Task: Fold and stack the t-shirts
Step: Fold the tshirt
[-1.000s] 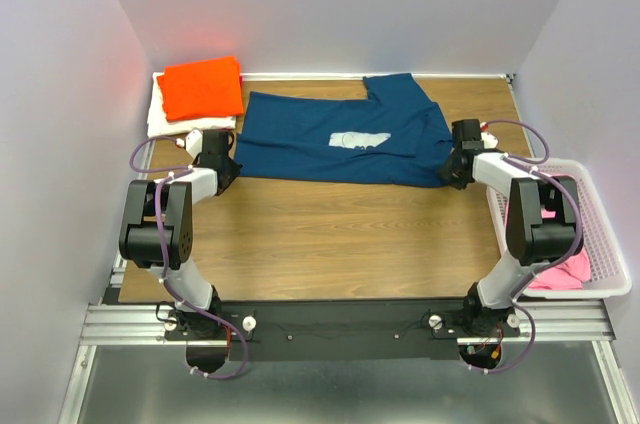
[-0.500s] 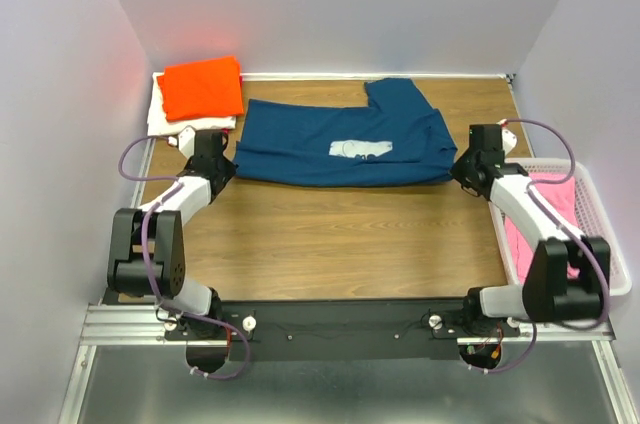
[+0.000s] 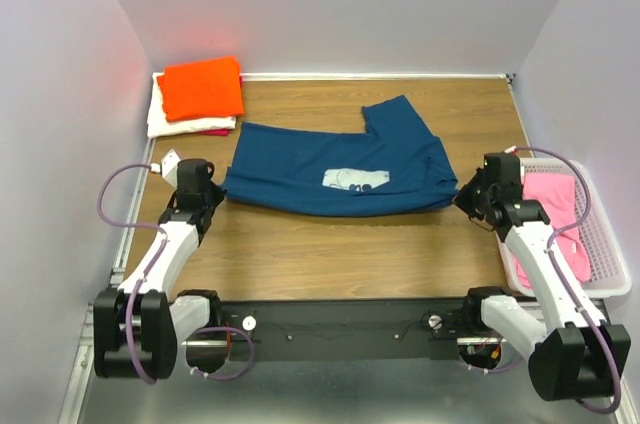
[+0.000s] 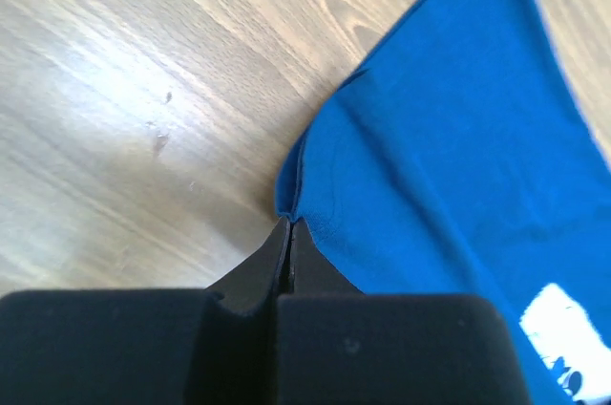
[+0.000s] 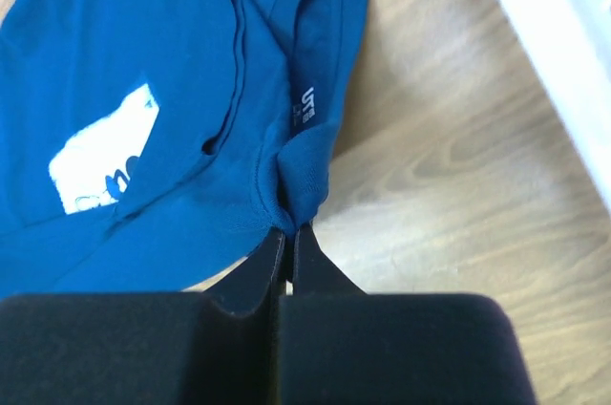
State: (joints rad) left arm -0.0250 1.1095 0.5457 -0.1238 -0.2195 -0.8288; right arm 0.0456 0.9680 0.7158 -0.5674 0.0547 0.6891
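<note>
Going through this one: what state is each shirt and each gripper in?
navy t-shirt: spread out, pinched at both ends.
orange t-shirt: folded, on top of the stack.
cream-white t-shirt: folded, under the orange t-shirt.
pink t-shirt: crumpled in the basket.
left gripper: shut on the navy t-shirt.
right gripper: shut on the navy t-shirt.

- Blue t-shirt (image 3: 300, 159): deep blue throughout, with a white print (image 3: 356, 179) on the chest.
- Orange t-shirt (image 3: 202, 87): bright, plain orange.
- White t-shirt (image 3: 165, 122): plain cream-white.
- Red t-shirt (image 3: 212, 131): only a thin red edge shows.
- Pink t-shirt (image 3: 555, 194): plain pink.
- Basket (image 3: 612, 244): white mesh.
- Table (image 3: 340, 244): brown wood grain.
- Arms (image 3: 165, 249): white links, black joints.
</note>
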